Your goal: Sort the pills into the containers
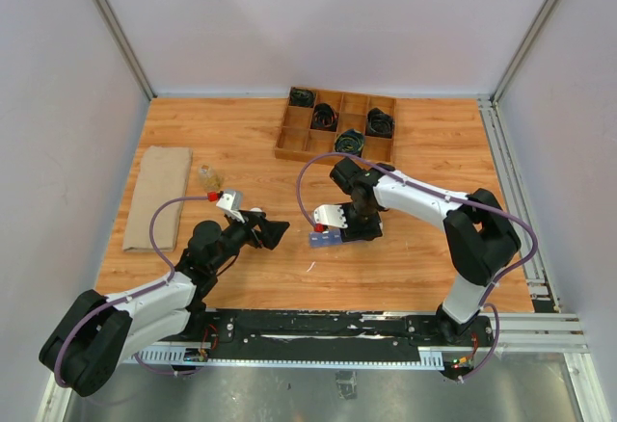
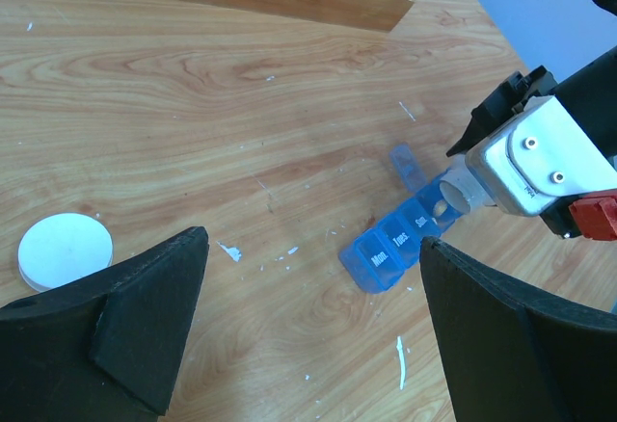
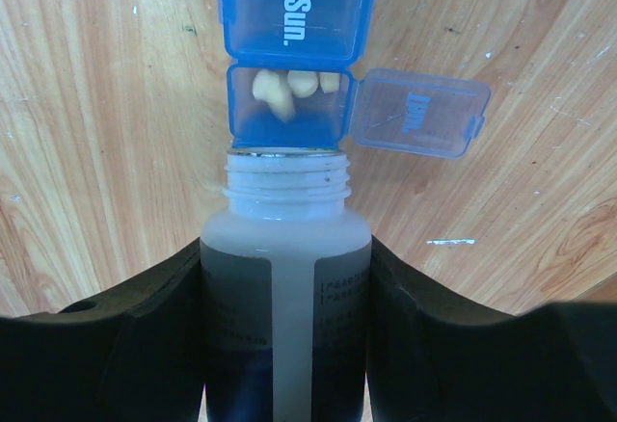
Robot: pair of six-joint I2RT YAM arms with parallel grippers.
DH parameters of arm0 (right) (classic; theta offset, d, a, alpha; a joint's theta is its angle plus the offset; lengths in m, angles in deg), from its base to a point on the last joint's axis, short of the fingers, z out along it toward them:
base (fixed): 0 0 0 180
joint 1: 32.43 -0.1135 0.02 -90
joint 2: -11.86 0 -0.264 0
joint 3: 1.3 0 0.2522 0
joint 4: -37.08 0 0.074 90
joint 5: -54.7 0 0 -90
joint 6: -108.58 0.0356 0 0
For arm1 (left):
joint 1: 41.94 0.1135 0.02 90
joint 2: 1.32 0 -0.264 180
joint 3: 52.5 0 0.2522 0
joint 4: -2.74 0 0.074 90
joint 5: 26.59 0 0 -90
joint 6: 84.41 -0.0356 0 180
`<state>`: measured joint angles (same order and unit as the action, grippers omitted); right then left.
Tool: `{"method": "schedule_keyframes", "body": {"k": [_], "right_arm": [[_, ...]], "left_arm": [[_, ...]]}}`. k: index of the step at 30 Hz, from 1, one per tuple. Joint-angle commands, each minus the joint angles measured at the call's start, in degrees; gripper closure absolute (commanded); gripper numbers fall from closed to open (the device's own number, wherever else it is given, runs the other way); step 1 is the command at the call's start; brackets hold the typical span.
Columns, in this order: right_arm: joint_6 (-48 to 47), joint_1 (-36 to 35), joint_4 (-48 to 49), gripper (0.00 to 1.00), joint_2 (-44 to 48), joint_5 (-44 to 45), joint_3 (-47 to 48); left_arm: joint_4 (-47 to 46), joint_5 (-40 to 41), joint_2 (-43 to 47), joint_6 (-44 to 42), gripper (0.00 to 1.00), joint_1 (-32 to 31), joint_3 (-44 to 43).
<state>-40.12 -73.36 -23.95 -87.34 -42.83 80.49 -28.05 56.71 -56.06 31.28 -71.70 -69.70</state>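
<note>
The containers are a translucent-blue pill-organizer strip (image 1: 325,239) lying on the table; it also shows in the left wrist view (image 2: 393,247). In the right wrist view its "Sun." compartment (image 3: 294,8) is closed. The compartment beside it is open, with its lid (image 3: 416,112) swung aside, and holds several cream pills (image 3: 287,90). My right gripper (image 3: 287,249) is shut on an uncapped white pill bottle (image 3: 286,210), whose mouth is tipped over the open compartment. My left gripper (image 2: 313,249) is open and empty, hovering just left of the strip. A white cap (image 2: 65,249) lies on the table.
A wooden divided tray (image 1: 289,133) with black cables stands at the back centre. A folded beige cloth (image 1: 160,197) lies at the left, with a small translucent object (image 1: 207,173) beside it. Grey walls and metal rails enclose the table.
</note>
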Motion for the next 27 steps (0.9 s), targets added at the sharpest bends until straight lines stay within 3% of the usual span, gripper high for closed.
{"method": "schedule_keyframes", "body": {"k": [1,27], "right_arm": [[0.5,-0.9,-2.0,0.96,-0.7,0.4,1.7],[1.7,2.1,2.1,0.96,3.2,-6.7,-2.1]], "left_arm": [[-2.1,-0.2,0.6,-1.1,0.05,0.1,-1.2],[-1.6,0.0,1.7,-1.1,0.05,0.1,-0.9]]}}
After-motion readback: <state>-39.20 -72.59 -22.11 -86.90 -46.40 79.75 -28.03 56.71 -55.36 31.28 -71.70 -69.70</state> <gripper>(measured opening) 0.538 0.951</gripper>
